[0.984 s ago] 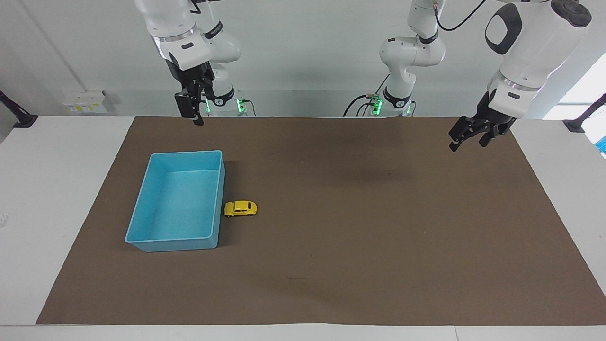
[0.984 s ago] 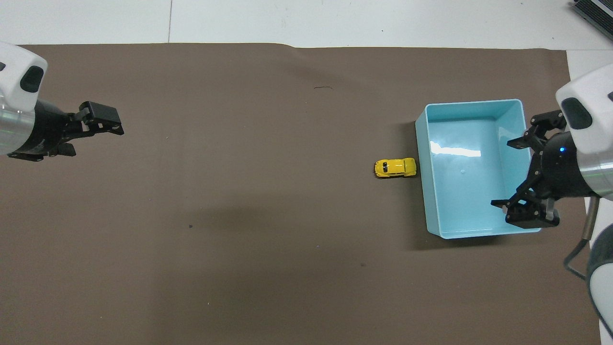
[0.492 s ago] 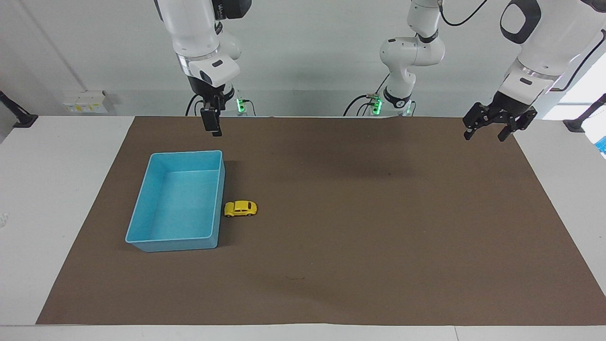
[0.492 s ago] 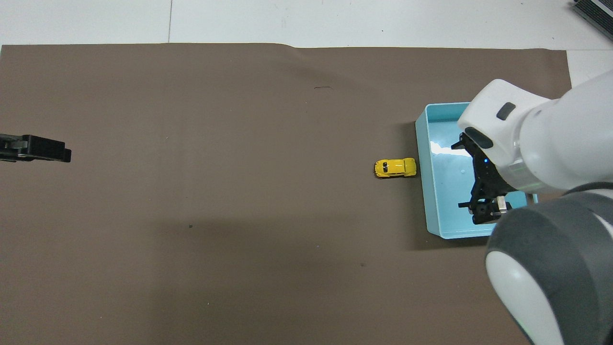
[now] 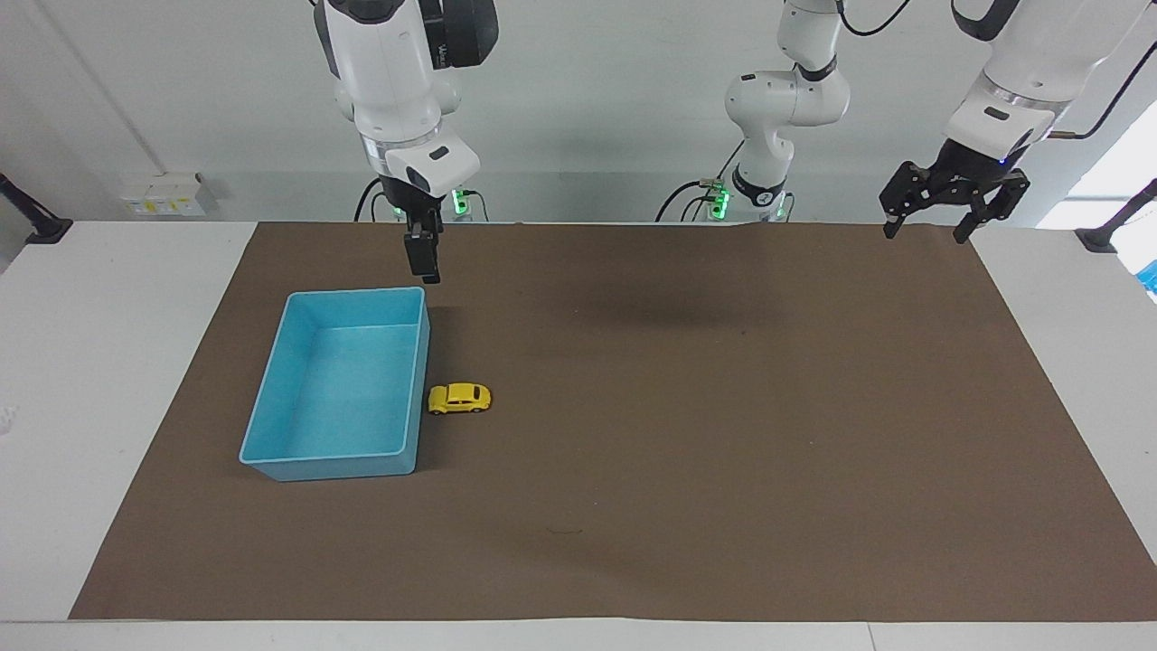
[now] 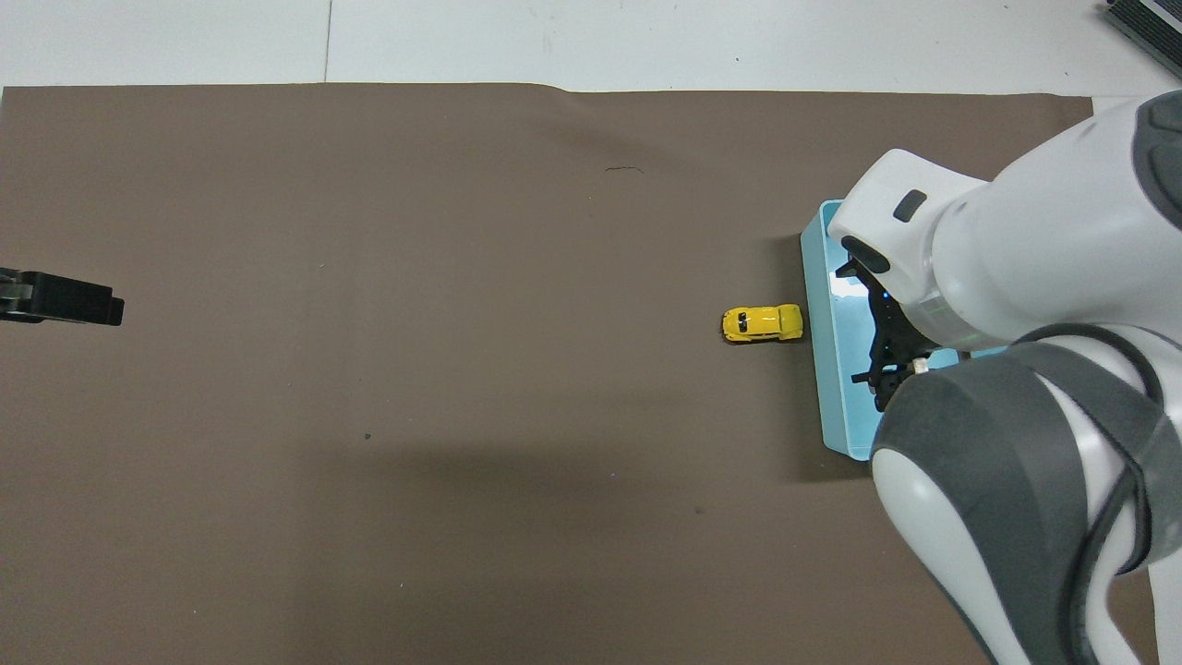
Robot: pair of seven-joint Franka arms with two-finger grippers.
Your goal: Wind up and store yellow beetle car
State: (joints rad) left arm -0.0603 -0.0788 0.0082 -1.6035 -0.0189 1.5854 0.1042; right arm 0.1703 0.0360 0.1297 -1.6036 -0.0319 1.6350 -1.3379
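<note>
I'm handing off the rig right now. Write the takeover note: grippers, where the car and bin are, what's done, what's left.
Left gripper: open, empty, up in the air over the brown mat's edge at the left arm's end; this arm waits.
Right gripper: open, empty, in the air above the blue bin's car-side wall.
Yellow beetle car: on its wheels on the mat, right beside the bin's long wall, toward the left arm's end; untouched.
Bin: nothing in it.
Done: nothing.
Left: grasp the car, wind it up, put it in the bin.
</note>
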